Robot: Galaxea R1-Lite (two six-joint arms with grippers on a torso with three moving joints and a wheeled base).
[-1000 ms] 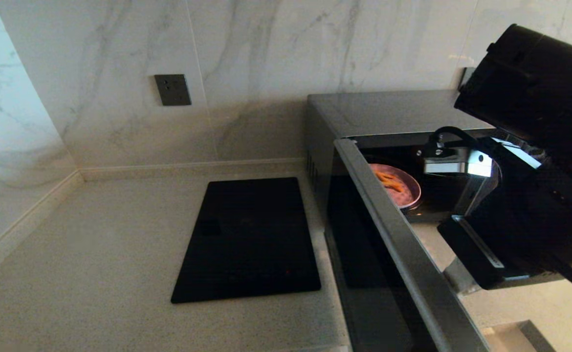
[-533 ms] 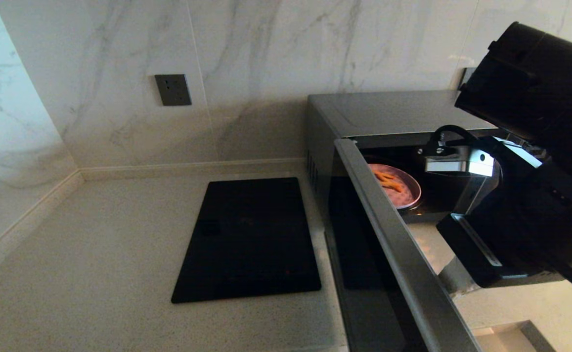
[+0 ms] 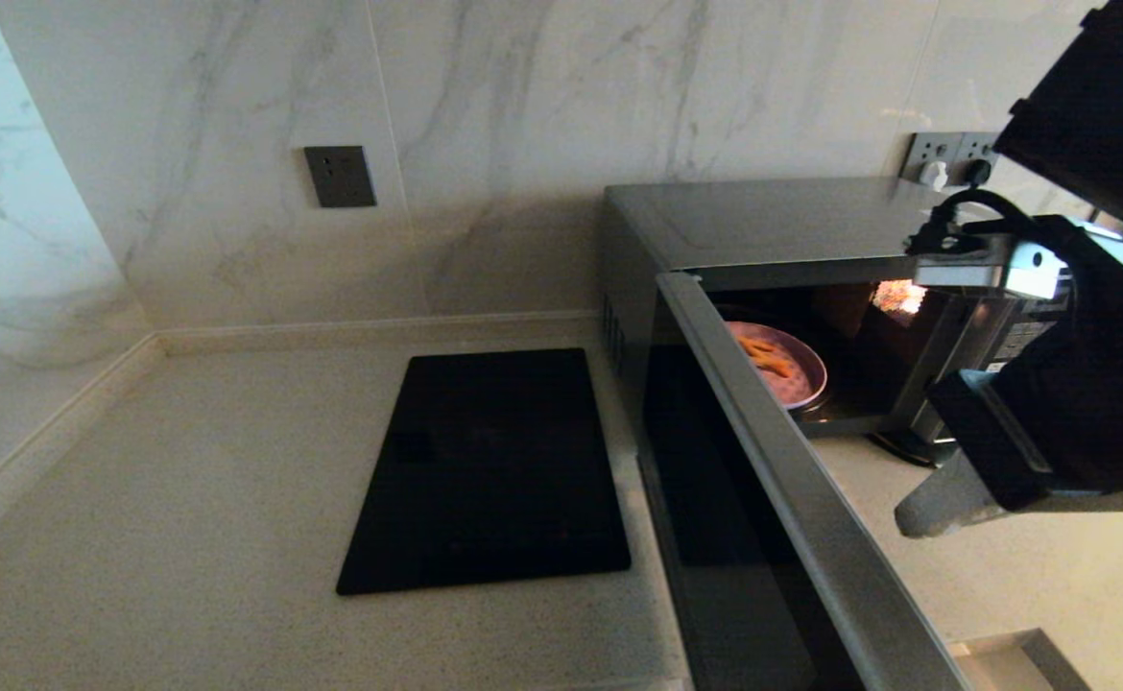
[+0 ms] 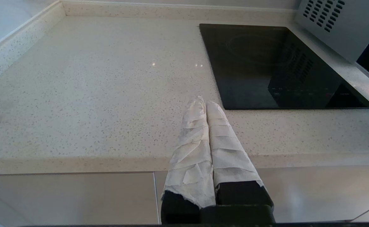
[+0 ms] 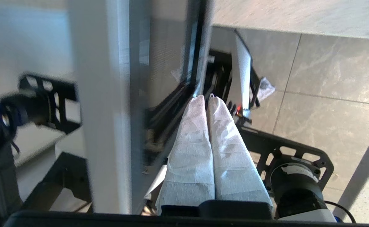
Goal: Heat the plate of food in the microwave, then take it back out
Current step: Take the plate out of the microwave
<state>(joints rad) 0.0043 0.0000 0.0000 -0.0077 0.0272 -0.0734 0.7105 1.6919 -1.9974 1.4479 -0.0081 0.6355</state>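
White cloth wrapping on both fingers, pressed together on nothing: backing the right gripper (image 3: 926, 509) out of the mouth of the microwave (image 3: 763, 221) and off toward the right, now hanging just outside the open cavity, across from the swung-out door (image 3: 763, 461). Uncovering, by that retreat, the warm lamp glow (image 3: 897, 296) on the inner wall and the wall sockets (image 3: 950, 158) behind. Reading this as the door-opening step finished, with reaching in to take the plate out likely coming next and heating already done. Leaving the plate of food (image 3: 792, 374) sitting alone on the cavity floor, toward the hinge side, well apart from the gripper: small, round, lilac, lying flat, carrying a few thin orange fries, partly hidden behind the door's upper edge. Keeping the left gripper (image 4: 205, 102) parked, likewise closed and empty, over the front edge of the speckled countertop (image 4: 93, 94), near the black cooktop (image 4: 266, 63).
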